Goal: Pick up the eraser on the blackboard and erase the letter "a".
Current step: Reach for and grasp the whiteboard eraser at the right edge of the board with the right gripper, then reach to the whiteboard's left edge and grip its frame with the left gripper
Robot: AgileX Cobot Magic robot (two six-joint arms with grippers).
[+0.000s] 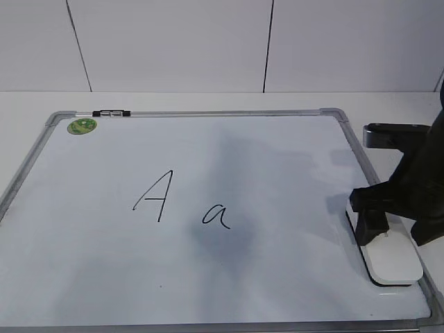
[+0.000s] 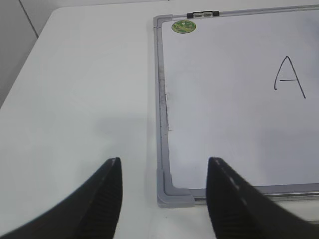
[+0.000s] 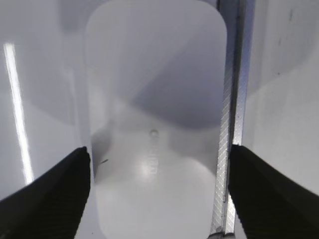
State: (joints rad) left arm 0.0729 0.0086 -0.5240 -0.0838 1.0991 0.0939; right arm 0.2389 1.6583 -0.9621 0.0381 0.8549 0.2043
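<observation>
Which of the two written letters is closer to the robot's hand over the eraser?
The small cursive "a"; the tall capital A is farther left of the right hand.

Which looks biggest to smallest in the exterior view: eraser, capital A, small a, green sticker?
1. eraser
2. capital A
3. and 4. small a and green sticker look about alike, so not ranked. The sticker is also farther from the camera.

White counter (image 1: pixel 208 100) under soft even light, pale panelled wall (image 1: pixel 173 41) behind, 2 thin dark vertical seams (image 1: pixel 268 45), faint shadows.
</observation>
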